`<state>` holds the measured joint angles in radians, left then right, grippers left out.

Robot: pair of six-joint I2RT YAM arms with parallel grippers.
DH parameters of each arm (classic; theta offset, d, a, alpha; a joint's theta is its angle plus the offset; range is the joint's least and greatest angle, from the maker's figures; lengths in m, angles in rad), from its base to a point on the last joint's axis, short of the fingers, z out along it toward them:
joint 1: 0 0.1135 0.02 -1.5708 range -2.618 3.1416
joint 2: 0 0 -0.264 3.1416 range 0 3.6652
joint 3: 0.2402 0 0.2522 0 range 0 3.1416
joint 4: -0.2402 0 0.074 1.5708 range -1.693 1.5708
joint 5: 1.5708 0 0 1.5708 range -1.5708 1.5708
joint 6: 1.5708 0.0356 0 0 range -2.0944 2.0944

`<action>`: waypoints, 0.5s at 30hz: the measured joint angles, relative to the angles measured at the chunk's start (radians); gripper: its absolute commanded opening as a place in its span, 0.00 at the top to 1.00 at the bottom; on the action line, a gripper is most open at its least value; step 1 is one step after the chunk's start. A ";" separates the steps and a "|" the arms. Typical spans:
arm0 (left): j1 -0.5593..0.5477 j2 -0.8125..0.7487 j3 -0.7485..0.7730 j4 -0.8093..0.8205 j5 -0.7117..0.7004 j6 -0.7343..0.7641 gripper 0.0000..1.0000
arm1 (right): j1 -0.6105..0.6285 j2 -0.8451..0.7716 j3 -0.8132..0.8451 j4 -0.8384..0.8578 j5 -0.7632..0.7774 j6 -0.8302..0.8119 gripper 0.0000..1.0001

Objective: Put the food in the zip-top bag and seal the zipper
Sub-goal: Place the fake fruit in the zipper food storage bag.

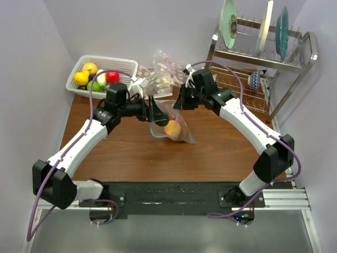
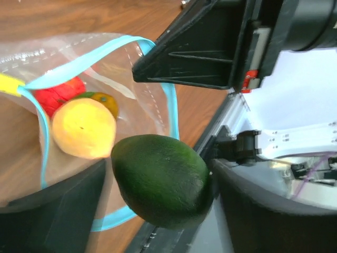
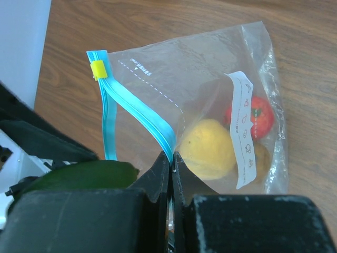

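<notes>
The zip-top bag (image 1: 181, 132) lies mid-table, mouth up. My right gripper (image 3: 172, 158) is shut on its light-blue zipper (image 3: 139, 113) and holds the rim up; a yellow slider (image 3: 97, 69) sits at the strip's end. Inside are a yellow fruit (image 3: 205, 150), a red one (image 3: 253, 118) and an orange one (image 2: 105, 101). My left gripper (image 2: 160, 203) is opening to let go of a dark green fruit (image 2: 160, 179) at the open mouth, just over the zipper (image 2: 171, 105). The grippers nearly meet above the bag, left (image 1: 152, 113) and right (image 1: 177, 104).
A white mesh basket (image 1: 124, 66) with yellow, green and red food stands at the back left. Other clear bags (image 1: 160, 74) lie behind the grippers. A metal dish rack (image 1: 263, 58) with plates and a bowl fills the back right.
</notes>
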<state>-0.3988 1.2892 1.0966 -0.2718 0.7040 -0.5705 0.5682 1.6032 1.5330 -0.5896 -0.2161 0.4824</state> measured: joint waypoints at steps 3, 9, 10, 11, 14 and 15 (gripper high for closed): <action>-0.023 0.003 0.000 -0.005 -0.047 0.017 0.00 | 0.000 -0.001 0.000 0.000 -0.006 0.000 1.00; -0.027 0.007 0.002 -0.019 -0.100 0.041 0.00 | 0.000 -0.013 -0.002 0.000 -0.008 0.000 1.00; -0.027 0.009 0.005 -0.031 -0.108 0.045 0.00 | 0.000 -0.014 -0.002 0.000 -0.008 0.000 1.00; -0.027 0.013 0.010 -0.044 -0.116 0.053 0.00 | 0.000 -0.015 -0.002 0.001 -0.008 0.000 1.00; -0.027 0.030 0.049 -0.098 -0.154 0.086 0.00 | -0.002 -0.020 -0.010 0.004 -0.008 0.000 1.00; -0.027 0.038 0.072 -0.120 -0.171 0.100 0.00 | -0.002 -0.022 -0.016 0.006 -0.008 0.000 1.00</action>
<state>-0.4259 1.3273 1.1690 -0.3916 0.5327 -0.4709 0.5659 1.5810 1.5173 -0.5835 -0.2237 0.4820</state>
